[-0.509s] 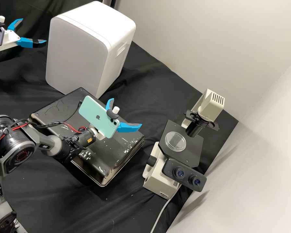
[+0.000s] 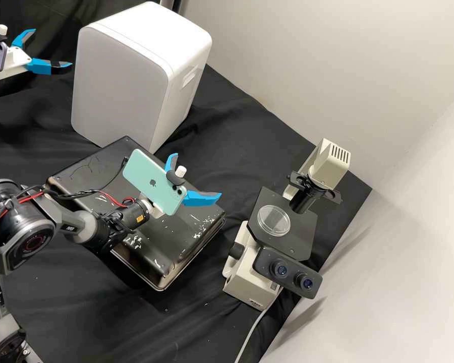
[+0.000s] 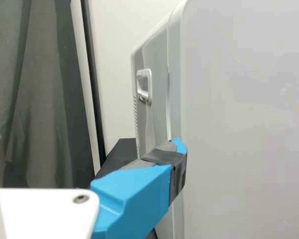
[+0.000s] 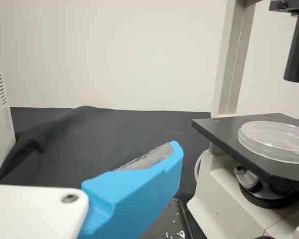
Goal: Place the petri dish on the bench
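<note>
Hovering above the dark metal tray (image 2: 186,242), the right gripper (image 2: 189,181) is holding its two blue fingers spread wide, and nothing is sitting between them. Over by the white box (image 2: 136,75), the left gripper (image 2: 38,50) is hanging just as wide and just as empty.

Looking outward, the petri dish (image 2: 274,220) is lying flat on the black stage (image 2: 297,244) of the microscope (image 2: 249,285), well apart from both grippers and raised off the bench (image 2: 247,131).

Here is where I am seeing trouble brewing. The microscope's black condenser (image 2: 302,201) is hanging right by the dish's far edge, so a finger coming down from above is probably risking a knock against it. The stage is offering little spare margin, so a sideways nudge is likely sending the dish sliding off the edge (and that is a drop, not a placement). Pinching a smooth, low rim is also inviting a slip or a tilt.

As for the dish itself, in the right wrist view (image 4: 276,141) it is showing up round, shallow, clear and apparently empty; whether a lid is sitting on it, I cannot tell.
</note>
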You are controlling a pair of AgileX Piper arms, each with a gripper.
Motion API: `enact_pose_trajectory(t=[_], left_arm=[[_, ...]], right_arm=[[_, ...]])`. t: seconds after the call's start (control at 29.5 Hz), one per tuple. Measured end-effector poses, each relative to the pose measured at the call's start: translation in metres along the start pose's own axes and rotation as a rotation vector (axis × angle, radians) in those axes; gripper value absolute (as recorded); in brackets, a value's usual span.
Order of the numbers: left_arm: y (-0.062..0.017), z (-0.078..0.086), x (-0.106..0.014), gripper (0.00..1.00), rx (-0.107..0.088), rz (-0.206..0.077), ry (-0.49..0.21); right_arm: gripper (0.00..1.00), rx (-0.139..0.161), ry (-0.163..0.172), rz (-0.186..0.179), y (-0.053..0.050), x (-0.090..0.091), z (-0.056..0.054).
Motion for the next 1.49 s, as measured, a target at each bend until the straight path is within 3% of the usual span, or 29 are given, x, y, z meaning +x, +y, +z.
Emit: enact_pose_trajectory(t=[0.17,0.27,0.48,0.68,0.95,1.12,1.32,1.49], left_arm=[[0.0015,0.017,-0.015,1.0,-0.023,-0.004,-0.059],[0.0001,0.028,-0.025,1.0,-0.021,-0.014,-0.107],[-0.0083,0.046,-0.047,1.0,-0.006,-0.044,-0.21],[-0.0228,0.053,-0.069,1.0,-0.04,-0.069,-0.281],[-0.0426,0.071,-0.107,1.0,-0.015,-0.132,-0.464],[-0.044,0.075,-0.127,1.0,-0.004,-0.146,-0.529],[-0.0443,0.078,-0.14,1.0,0.001,-0.147,-0.575],[-0.0466,0.083,-0.151,1.0,0.064,-0.139,-0.632]], right_arm=[[1.0,0.0,0.0,0.0,0.0,0.0,0.0],[1.0,0.0,0.0,0.0,0.0,0.0,0.0],[1.0,0.0,0.0,0.0,0.0,0.0,0.0],[1.0,0.0,0.0,0.0,0.0,0.0,0.0],[1.0,0.0,0.0,0.0,0.0,0.0,0.0],[1.0,0.0,0.0,0.0,0.0,0.0,0.0],[1.0,0.0,0.0,0.0,0.0,0.0,0.0],[1.0,0.0,0.0,0.0,0.0,0.0,0.0]])
